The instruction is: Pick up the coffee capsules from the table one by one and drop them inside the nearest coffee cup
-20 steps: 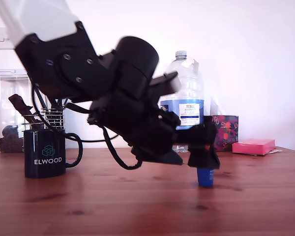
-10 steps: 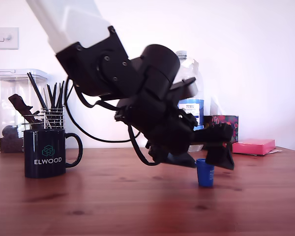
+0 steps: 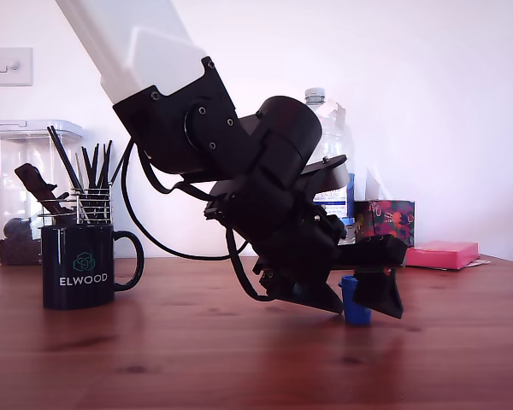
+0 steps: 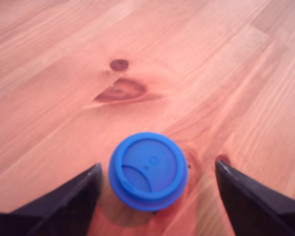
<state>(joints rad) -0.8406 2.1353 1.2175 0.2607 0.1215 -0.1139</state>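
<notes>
Your blue capsule stands upright on the table, long axis vertical, its wide flat rim facing up toward the wrist camera and its narrower body tapering down to the wood. In the exterior view it sits toward the table's right side, well apart from the coffee cup near the left edge.

You have the gripper spread wide, holding nothing. The capsule lies between the two fingers, just beside one finger and clearly apart from the other; you cannot tell from the wrist view whether the nearer finger touches it.

Your arm reaches down from the upper left of the exterior view, the wrist pitched steeply forward and down, so the fingertips sit low by the tabletop, level with the capsule and partly covering it.
</notes>
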